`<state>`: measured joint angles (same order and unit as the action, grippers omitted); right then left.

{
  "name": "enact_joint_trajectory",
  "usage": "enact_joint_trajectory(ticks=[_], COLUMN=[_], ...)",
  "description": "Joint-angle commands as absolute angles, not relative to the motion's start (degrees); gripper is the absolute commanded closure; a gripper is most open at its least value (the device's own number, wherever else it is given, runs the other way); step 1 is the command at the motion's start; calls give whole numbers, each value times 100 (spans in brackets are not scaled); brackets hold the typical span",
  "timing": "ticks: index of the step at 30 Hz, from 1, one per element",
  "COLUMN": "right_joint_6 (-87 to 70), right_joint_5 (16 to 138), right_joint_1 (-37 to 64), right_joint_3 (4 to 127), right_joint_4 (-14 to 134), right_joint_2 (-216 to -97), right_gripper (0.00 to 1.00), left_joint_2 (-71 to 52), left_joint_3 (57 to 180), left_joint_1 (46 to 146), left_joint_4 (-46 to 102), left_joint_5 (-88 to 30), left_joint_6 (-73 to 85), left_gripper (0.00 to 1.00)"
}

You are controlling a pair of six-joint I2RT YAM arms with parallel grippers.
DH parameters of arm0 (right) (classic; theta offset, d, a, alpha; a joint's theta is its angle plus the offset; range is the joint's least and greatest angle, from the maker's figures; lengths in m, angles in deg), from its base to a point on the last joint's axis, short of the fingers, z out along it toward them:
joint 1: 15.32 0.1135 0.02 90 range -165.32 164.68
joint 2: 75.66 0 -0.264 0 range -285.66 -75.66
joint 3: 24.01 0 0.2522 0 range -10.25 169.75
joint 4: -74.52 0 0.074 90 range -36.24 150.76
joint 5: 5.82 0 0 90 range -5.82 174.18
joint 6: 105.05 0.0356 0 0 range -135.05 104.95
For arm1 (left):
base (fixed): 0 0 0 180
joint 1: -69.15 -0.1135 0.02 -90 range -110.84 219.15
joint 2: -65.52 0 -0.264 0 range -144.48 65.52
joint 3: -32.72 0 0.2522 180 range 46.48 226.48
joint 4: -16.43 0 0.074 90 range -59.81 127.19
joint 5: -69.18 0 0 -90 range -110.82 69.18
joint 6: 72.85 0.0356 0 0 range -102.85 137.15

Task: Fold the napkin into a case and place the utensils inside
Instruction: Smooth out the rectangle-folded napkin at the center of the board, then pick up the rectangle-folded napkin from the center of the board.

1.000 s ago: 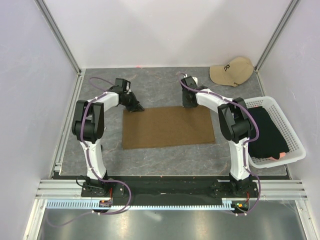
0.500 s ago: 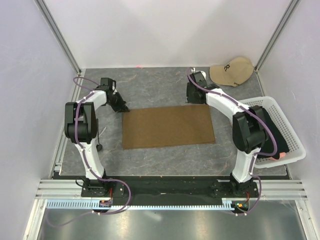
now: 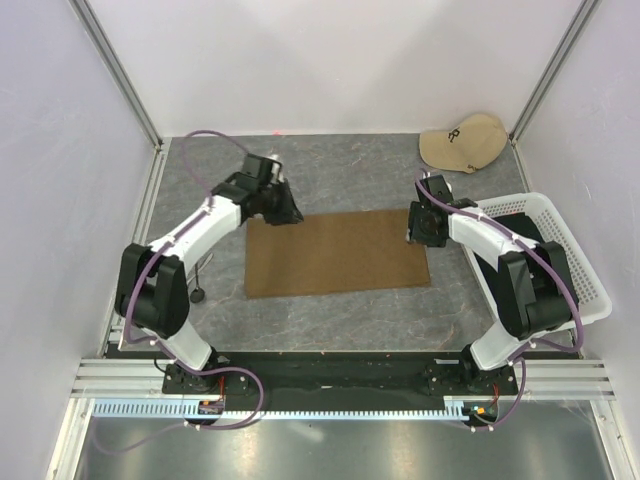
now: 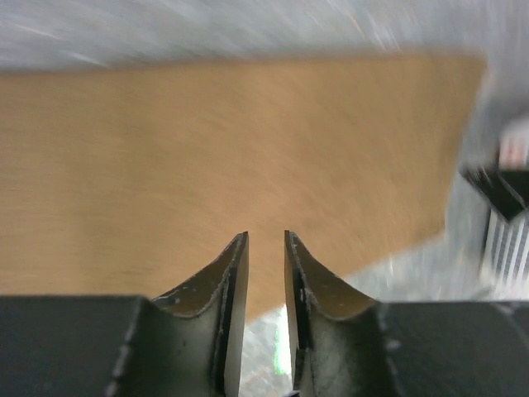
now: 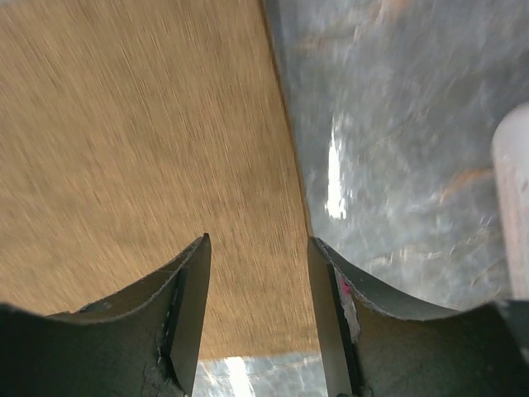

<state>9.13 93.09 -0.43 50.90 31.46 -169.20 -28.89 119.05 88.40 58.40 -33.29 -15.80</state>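
The olive-brown napkin (image 3: 335,253) lies flat as a rectangle in the middle of the table. My left gripper (image 3: 292,214) hovers at its far left corner. In the left wrist view the napkin (image 4: 231,149) fills much of the frame, and the left gripper (image 4: 264,236) shows a narrow gap with nothing in it. My right gripper (image 3: 420,230) is at the napkin's far right corner. In the right wrist view the right gripper (image 5: 258,240) is open over the napkin's (image 5: 140,149) edge, empty. A thin silvery piece (image 3: 206,264), maybe one of the utensils, lies left of the napkin, too small to tell.
A beige cap (image 3: 463,142) sits at the back right corner. A white mesh basket (image 3: 590,290) with black fabric (image 3: 535,265) stands along the right side, close to the right arm. A small dark object (image 3: 197,295) lies by the left arm. Walls enclose the table.
The left gripper rose above the napkin's far left corner. The right gripper came forward and right to the far right corner. Both jaws opened wider.
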Motion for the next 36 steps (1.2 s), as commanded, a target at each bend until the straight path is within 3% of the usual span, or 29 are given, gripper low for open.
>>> enact_joint_trajectory(ticks=[1, 7, 11, 20, 28, 30, 36], right_joint_6=[903, 789, 675, 464, 446, 472, 455], right_joint_5=[9306, 9429, 9455, 9245, 8762, 8735, 8840], right_joint_1=[15, 6, 15, -82, -100, -100, -100], right_joint_3=[4759, 4583, 4635, 4706, 4732, 4715, 4689], right_joint_4=[3342, 3343, 3343, 3606, 3992, 4089, 4160], right_joint_2=[-16575, -16452, -16434, -16821, -17190, -17277, -17418], right_gripper=[42, 42, 42, 44, 55, 63, 67], left_joint_2=[-3238, -3888, -3985, -4074, -4012, -4012, -4021], left_joint_3=[11574, 11433, 11301, 11257, 11380, 11406, 11424], left_joint_1=[9436, 9622, 9605, 9184, 9122, 9122, 9130], left_joint_4=[5569, 5970, 6244, 6535, 6544, 6544, 6544], left_joint_5=[-3487, -2578, -2294, -2109, -2328, -2328, -2328], left_joint_6=[-1528, -1590, -1686, -1397, -1247, -1238, -1221], left_gripper=[79, 95, 98, 98, 98, 98, 98])
